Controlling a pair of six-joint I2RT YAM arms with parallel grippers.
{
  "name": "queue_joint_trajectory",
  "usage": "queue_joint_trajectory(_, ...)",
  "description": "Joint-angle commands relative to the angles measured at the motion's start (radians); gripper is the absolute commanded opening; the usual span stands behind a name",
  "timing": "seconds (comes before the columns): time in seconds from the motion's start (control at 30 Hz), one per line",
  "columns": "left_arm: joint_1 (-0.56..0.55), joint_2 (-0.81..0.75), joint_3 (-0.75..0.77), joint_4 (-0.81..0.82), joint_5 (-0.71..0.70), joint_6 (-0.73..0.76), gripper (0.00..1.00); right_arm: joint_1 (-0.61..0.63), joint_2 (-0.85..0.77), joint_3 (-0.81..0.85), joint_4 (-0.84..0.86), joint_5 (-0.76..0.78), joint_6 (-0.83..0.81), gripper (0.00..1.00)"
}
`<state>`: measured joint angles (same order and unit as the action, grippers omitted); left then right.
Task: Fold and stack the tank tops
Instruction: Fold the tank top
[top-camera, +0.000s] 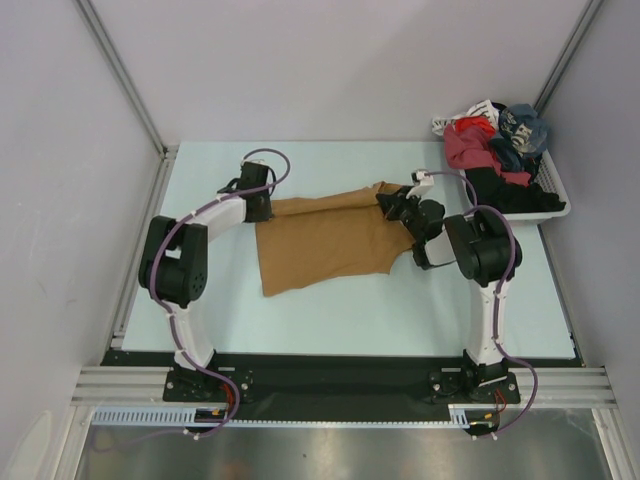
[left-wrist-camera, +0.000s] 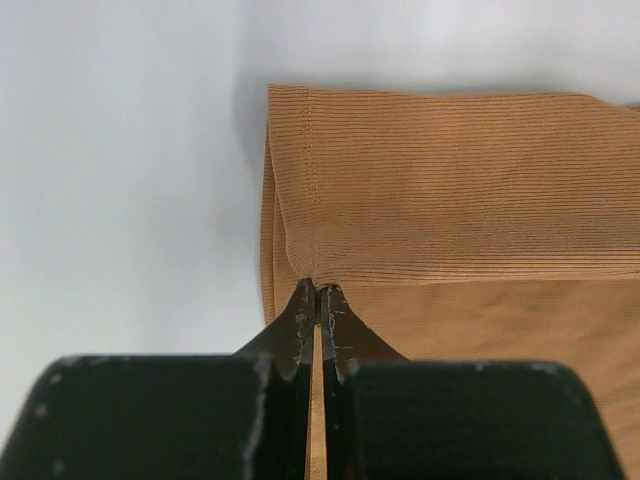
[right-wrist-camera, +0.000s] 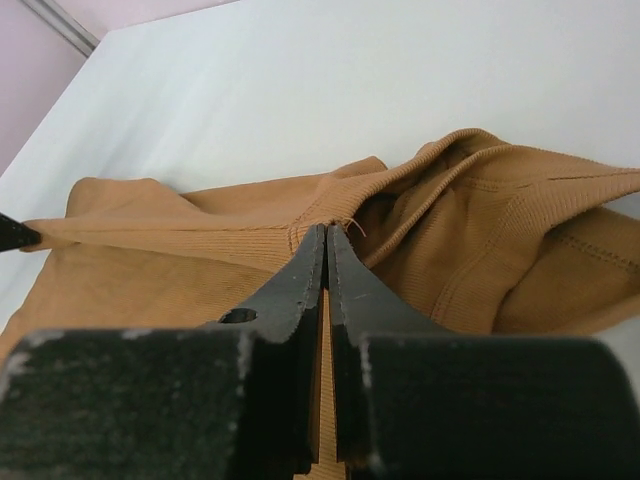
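Pinching the far edge of the tan tank top (top-camera: 320, 248) at two spots, both tools are pressed together on cloth. The left tool (left-wrist-camera: 315, 292) grips the corner right at the stitched hem. The right tool (right-wrist-camera: 325, 232) grips a ribbed edge just beside the scooped opening at the strap end.

The top lies spread on the table (top-camera: 400, 310), between the two arms. Its long axis runs left to right, with the hem towards the left arm and the straps towards the right, so each arm is nearer its own end. From both tools, the body of the top stretches towards the arm bases. The coming move seems to be a release: the held edge would most likely be let go soon, without folding the top in half. For that, both tools would need to open. The strip between them looks fairly straight, but the strap end is bunched and may fold unevenly.

A basket (top-camera: 556, 192) at the far right corner holds a heap of clothes (top-camera: 490, 150), including something bluish. Whether that is the second top cannot be told.
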<state>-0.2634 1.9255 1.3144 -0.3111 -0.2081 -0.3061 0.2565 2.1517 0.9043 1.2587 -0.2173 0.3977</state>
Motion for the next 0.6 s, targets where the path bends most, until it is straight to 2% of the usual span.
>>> queue_joint_trajectory(0.0, -0.005, -0.092, -0.02, 0.03, -0.031, -0.014, 0.0, -0.007, -0.059, -0.03, 0.142, 0.022, -0.019, 0.04)
queue_joint_trajectory(0.37, -0.013, -0.132, -0.069, 0.012, -0.051, -0.014, 0.0, 0.0, -0.099, -0.116, 0.166, 0.027, 0.032, 0.04)
queue_joint_trajectory(0.57, -0.017, -0.148, -0.125, 0.02, -0.056, -0.022, 0.0, -0.01, -0.079, -0.154, 0.257, 0.001, 0.108, 0.05)
